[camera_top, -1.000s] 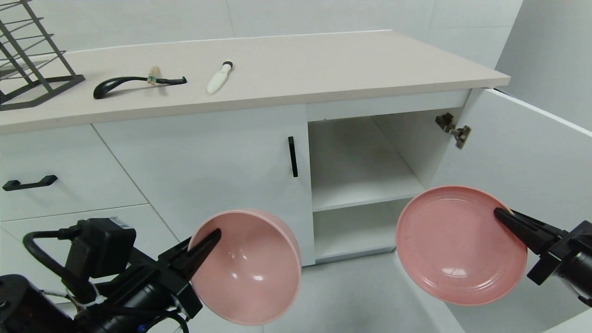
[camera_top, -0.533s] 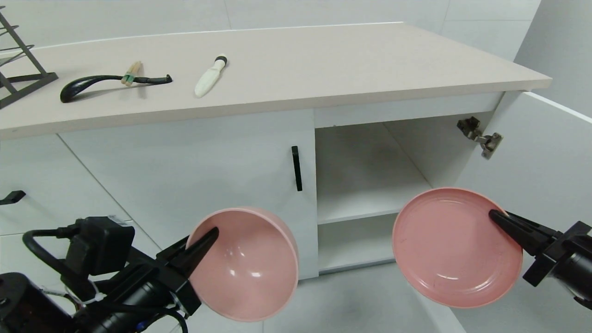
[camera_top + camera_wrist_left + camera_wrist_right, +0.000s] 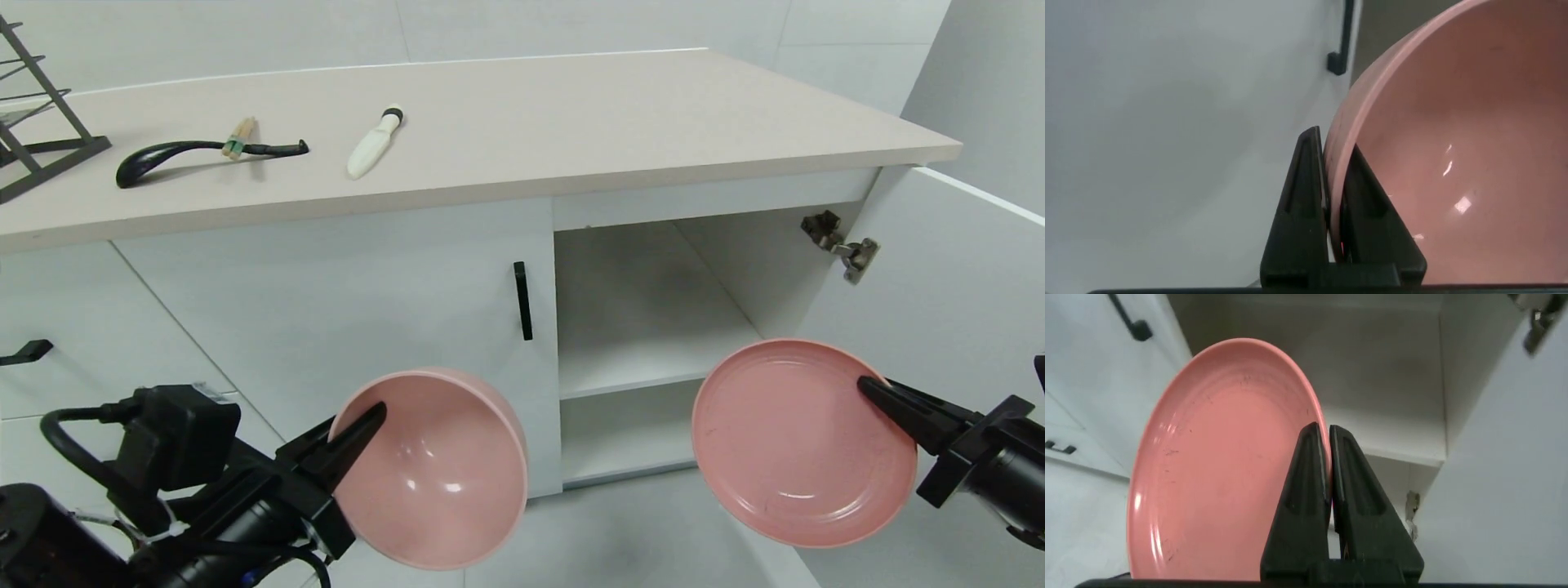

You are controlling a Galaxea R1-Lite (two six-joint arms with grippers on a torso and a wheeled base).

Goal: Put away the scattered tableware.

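Two pink pieces hang below the counter (image 3: 571,122) — the left pincer (image 3: 371,413) is clenched on the rim of the bowl (image 3: 441,482), before the closed door (image 3: 367,302); the right pincer (image 3: 865,387) clamps the plate (image 3: 784,449) before the open cabinet (image 3: 645,359).

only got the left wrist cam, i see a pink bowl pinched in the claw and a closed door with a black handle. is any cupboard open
Observer: Yes. The cabinet door on the robot's right stands open, showing a bare shelf inside.
Operator: what's the right arm got
Observer: The right claw is shut on the rim of a pink plate, held in front of that open compartment, to the right of your pink bowl.
Operator: anything left up top
Observer: On the countertop lie a black ladle, a small wooden piece across its handle, and a white utensil with a black end.
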